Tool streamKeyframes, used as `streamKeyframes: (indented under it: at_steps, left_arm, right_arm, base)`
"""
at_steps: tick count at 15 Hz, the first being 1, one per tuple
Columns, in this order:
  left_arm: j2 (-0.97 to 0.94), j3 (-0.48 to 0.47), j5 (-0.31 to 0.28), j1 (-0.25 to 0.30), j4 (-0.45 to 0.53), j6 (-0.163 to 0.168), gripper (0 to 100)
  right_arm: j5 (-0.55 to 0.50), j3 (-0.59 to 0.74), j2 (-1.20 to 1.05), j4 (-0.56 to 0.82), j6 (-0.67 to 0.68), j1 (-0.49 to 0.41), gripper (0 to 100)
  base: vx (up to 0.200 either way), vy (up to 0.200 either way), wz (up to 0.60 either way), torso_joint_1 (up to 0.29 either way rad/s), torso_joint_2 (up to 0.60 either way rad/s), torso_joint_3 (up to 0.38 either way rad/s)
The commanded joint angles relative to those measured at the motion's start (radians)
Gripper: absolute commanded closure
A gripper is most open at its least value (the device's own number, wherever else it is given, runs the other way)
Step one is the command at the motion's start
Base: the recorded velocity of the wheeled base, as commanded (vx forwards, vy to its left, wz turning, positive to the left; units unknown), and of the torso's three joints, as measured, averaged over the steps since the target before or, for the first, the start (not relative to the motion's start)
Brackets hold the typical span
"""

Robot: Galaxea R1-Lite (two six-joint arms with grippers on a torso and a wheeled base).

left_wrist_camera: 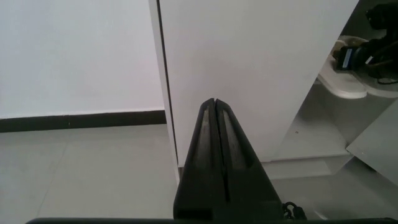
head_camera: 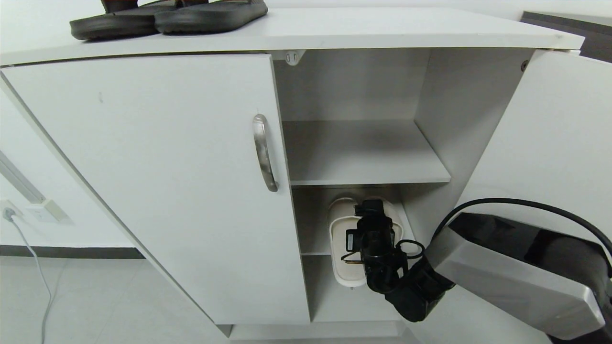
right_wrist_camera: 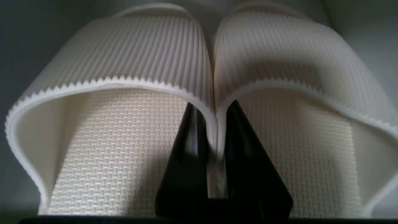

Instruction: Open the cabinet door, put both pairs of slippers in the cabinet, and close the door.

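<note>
A pair of white slippers (head_camera: pixel 340 241) sits side by side in the cabinet's compartment under the middle shelf (head_camera: pixel 358 157), heels sticking out past the front. My right gripper (head_camera: pixel 369 209) is shut on their two inner edges (right_wrist_camera: pixel 214 112), pinching the white slippers (right_wrist_camera: pixel 137 62) together. Whether they rest on the lower shelf I cannot tell. A pair of black slippers (head_camera: pixel 167 19) lies on the cabinet top (head_camera: pixel 382 28) at the left. The right door (head_camera: pixel 554 134) stands open. The left door (head_camera: pixel 143 167) is closed. My left gripper (left_wrist_camera: pixel 214 107) hangs shut and empty, low before the left door (left_wrist_camera: pixel 249 62).
The left door carries a metal handle (head_camera: pixel 264 153) at its inner edge. A wall socket (head_camera: pixel 9 212) with a cable (head_camera: pixel 36 272) is at the far left near the floor. Bare floor (left_wrist_camera: pixel 81 168) lies in front of the cabinet.
</note>
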Motion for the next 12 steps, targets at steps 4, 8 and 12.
streamKeyframes:
  at_steps: [4,8,12]
  left_arm:
    - [0.002,0.000,0.000,0.001,0.000,0.000,100]
    - [0.002,0.000,0.000,0.001,0.000,0.000,100]
    - [0.002,0.000,0.000,-0.001,0.000,0.000,100]
  right_arm:
    - [0.029,-0.228,0.063,0.153,0.000,-0.054,100]
    - [0.055,-0.333,0.078,0.224,0.000,-0.069,100]
    - [0.057,-0.392,0.115,0.259,-0.002,-0.077,100]
  base:
    - [0.000,0.000,0.00,0.000,0.00,0.000]
    - [0.000,0.000,0.00,0.000,0.00,0.000]
    - [0.000,0.000,0.00,0.000,0.00,0.000]
